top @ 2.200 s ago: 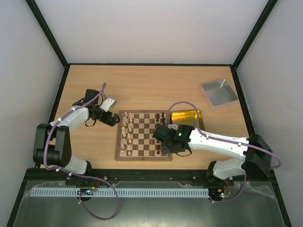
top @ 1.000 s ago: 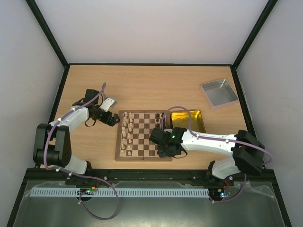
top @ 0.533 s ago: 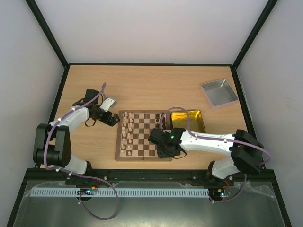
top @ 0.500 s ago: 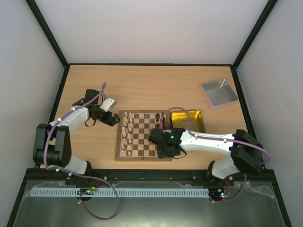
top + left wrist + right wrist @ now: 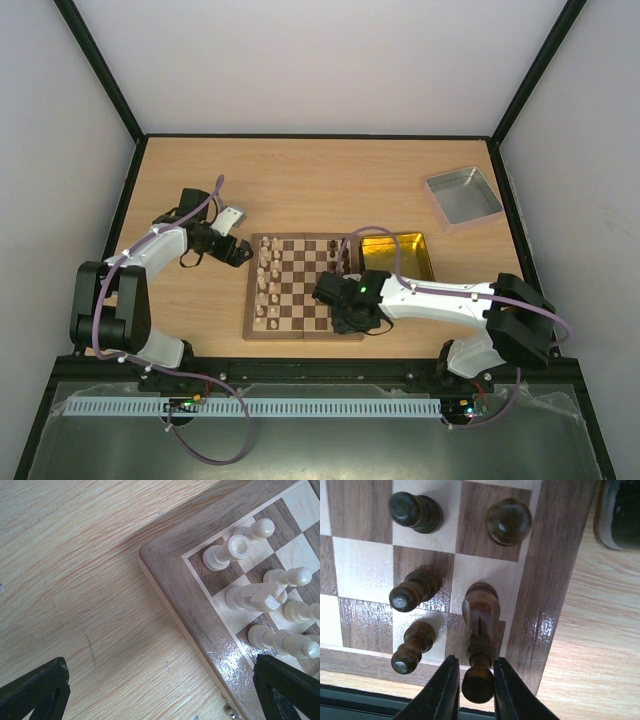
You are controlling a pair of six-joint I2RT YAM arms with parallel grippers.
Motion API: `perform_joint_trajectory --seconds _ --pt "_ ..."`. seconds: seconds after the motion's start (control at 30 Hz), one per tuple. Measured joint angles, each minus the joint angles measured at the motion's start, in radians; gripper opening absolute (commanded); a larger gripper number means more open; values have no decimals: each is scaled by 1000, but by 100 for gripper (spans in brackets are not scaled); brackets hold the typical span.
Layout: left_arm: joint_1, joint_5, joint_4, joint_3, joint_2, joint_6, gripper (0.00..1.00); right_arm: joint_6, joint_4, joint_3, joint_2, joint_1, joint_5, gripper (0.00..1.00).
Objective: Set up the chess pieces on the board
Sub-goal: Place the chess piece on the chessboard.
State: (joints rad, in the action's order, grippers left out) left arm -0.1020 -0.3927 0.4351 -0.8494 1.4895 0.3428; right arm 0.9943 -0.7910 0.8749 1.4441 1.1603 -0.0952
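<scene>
Standing by the rig, I see the board [image 5: 290, 335] lying near the front edge of the worktop [image 5: 320, 180], with a gold tin [image 5: 395, 255] just beside its right side and a silver tray [image 5: 462, 196] well apart toward the far right. The right tool [image 5: 476, 685] is down low over the board's near right corner. Its two fingers stand close on either side of the rounded top of a dark piece [image 5: 479, 677], which is in the column next to the board's brown border. I cannot tell whether the fingers are pinching that top or merely flanking it. Four other dark pieces [image 5: 412, 594] stand on squares close by, all clear of the fingers. The left tool [image 5: 238, 252] sits above bare worktop just off the board's far left corner, spread wide with nothing between its fingers [image 5: 35, 690]. From its wrist camera the cream pieces [image 5: 230, 550] appear upright on the corner squares, near the tool but not touching it. Seen from above, they fill two columns along the board's left side.
</scene>
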Motion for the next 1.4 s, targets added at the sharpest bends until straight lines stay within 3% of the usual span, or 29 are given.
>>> perform_joint_trajectory --seconds 1.4 --pt "0 0 0 0 0 0 100 -2 14 18 0 0 8 24"
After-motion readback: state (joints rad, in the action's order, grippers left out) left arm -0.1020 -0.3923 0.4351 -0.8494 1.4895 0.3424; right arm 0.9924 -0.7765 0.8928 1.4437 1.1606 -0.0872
